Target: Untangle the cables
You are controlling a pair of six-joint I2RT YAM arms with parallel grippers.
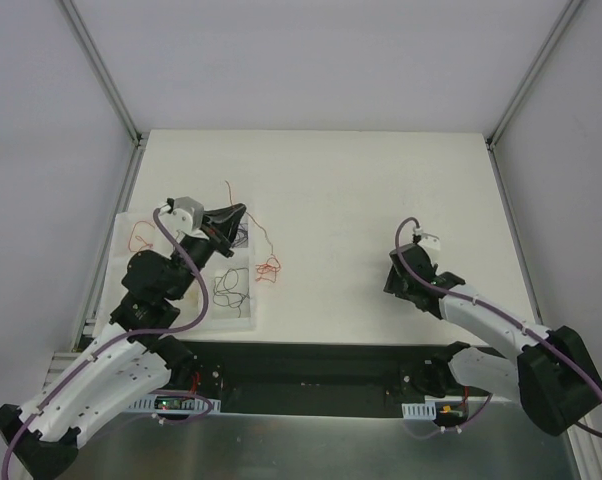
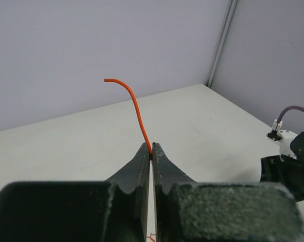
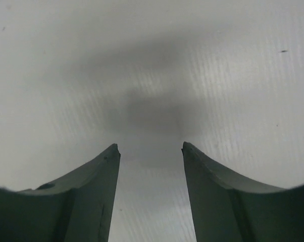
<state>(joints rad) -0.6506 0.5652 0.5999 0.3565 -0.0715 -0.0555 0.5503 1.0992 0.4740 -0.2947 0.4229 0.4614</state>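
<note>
Two pincers stand in quite different ways. The left pincer is clamped tight on an orange cable, its jaws pressed together with only the wire between them. A short length of that cable rises past the tips and bends over at its free end. Under the jaws a scrap of orange shows at the bottom edge of the left wrist view (too little to say where it leads).

From above, a loose red knot lies on the white table near the left pincer, on its right-arm side and nearer the arm bases. A thin reddish strand runs from beside the tips to that knot. Dark curls sit in a compartment of the white tray, just behind the left pincer toward its arm. A red curl lies in another compartment on the pincer's outer side.

The right pincer is well apart from all the cables and points down at bare table. Its fingers stand moderately spread with nothing between them, only their own shadow below.
</note>
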